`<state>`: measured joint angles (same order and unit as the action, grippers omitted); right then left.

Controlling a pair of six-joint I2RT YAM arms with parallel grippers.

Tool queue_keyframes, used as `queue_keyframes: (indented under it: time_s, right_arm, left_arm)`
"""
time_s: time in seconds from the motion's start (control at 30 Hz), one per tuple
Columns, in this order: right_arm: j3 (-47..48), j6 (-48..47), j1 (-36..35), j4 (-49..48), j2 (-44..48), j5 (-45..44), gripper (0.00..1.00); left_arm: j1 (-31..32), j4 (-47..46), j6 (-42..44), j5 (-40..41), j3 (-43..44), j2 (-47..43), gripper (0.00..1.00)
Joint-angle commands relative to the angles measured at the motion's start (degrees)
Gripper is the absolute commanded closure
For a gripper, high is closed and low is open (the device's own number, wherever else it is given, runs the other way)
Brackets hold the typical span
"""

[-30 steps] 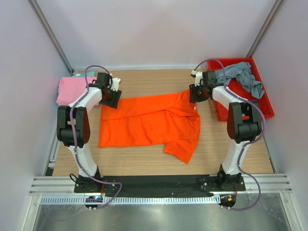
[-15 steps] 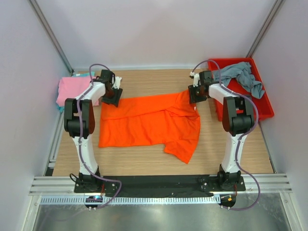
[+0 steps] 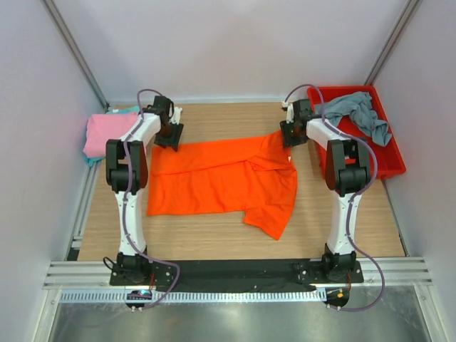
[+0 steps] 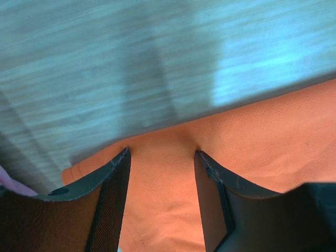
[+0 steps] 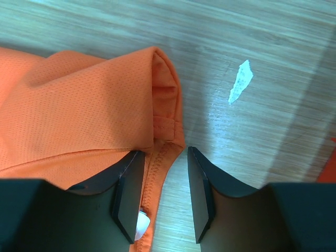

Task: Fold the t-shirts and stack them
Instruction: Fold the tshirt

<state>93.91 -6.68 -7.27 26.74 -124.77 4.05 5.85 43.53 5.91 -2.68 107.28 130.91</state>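
The orange t-shirt (image 3: 221, 178) lies spread across the middle of the table, its far part folded over. My left gripper (image 3: 169, 135) stands on the shirt's far left corner. Its jaws are apart, and flat orange cloth (image 4: 168, 210) lies between them at the gripper (image 4: 161, 155). My right gripper (image 3: 288, 135) is at the far right corner. Its jaws are also apart at the gripper (image 5: 164, 152), astride the stitched hem (image 5: 157, 173), with one finger on the cloth. The pink t-shirt (image 3: 107, 134) lies at the far left over a teal one (image 3: 127, 110). The grey-blue t-shirt (image 3: 360, 114) is in the bin.
The red plastic bin (image 3: 395, 162) stands at the far right, close beside my right arm. A small white scrap (image 5: 240, 86) lies on the bare wood just beyond the right fingers. Walls close in the table on three sides.
Both grippers have slid toward the far edge of the table. The orange shirt's far corners have shifted that way with them, and its far edge lies as straight as before.
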Motion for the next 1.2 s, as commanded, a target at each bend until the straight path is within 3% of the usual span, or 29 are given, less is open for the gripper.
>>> queue_keyframes:
  time_s: [0.0, 0.3, 0.6, 0.8, 0.93, 0.97, 1.17]
  right_arm:
    - [1.6, 1.2, 0.5, 2.4, -2.3, -3.2, 0.56]
    - [2.7, 2.0, 0.7, 2.4, -3.1, -9.2, 0.56]
    - [5.1, 2.6, 0.7, 3.3, -5.0, -11.0, 0.56]
    - [7.1, 1.8, 0.7, 2.3, -6.5, -11.5, 0.57]
    - [3.4, 1.6, 0.6, -1.5, -1.9, -11.0, 0.58]
    - [2.3, 0.9, 0.6, -2.2, 0.2, -10.8, 0.58]
    - [-7.3, -0.4, 0.5, -4.5, 20.2, -7.3, 0.56]
  left_arm:
    - [-0.5, 2.6, -1.2, -0.4, 4.9, 2.1, 0.47]
    - [-0.5, 4.4, -1.3, -0.2, 12.0, 7.0, 0.48]
    - [-0.4, 7.4, -2.1, -1.4, 25.2, 13.9, 0.47]
    - [-0.1, 2.7, -2.1, -2.8, 27.4, 14.7, 0.48]
    - [0.3, -1.7, -4.0, -2.7, 24.6, 8.7, 0.46]
    - [0.2, -4.1, -4.4, -2.5, 23.2, 3.8, 0.43]
    - [0.7, -6.5, -5.3, -6.9, 8.2, -15.9, 0.23]
